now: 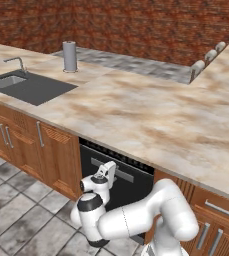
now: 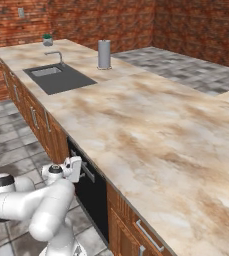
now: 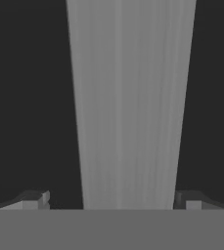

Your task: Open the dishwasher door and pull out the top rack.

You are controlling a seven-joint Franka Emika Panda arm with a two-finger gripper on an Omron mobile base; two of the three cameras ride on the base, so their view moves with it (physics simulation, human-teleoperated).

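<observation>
Under the marbled bench (image 1: 136, 115), the flat black dishwasher door (image 1: 136, 187) is shut; fingers (image 3: 35, 200) spread at nine and three o'clock around its grey bar handle (image 3: 130, 107) should clamp squarely, then pull.

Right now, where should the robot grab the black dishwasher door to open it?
By its grey bar handle, from straight in front. The bar stands off the dishwasher door, and the open tool already straddles it, one fingertip on each side.

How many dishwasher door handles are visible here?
1. The grey bar handle runs across the black dishwasher door, between the fingertips of the open hand.
</observation>
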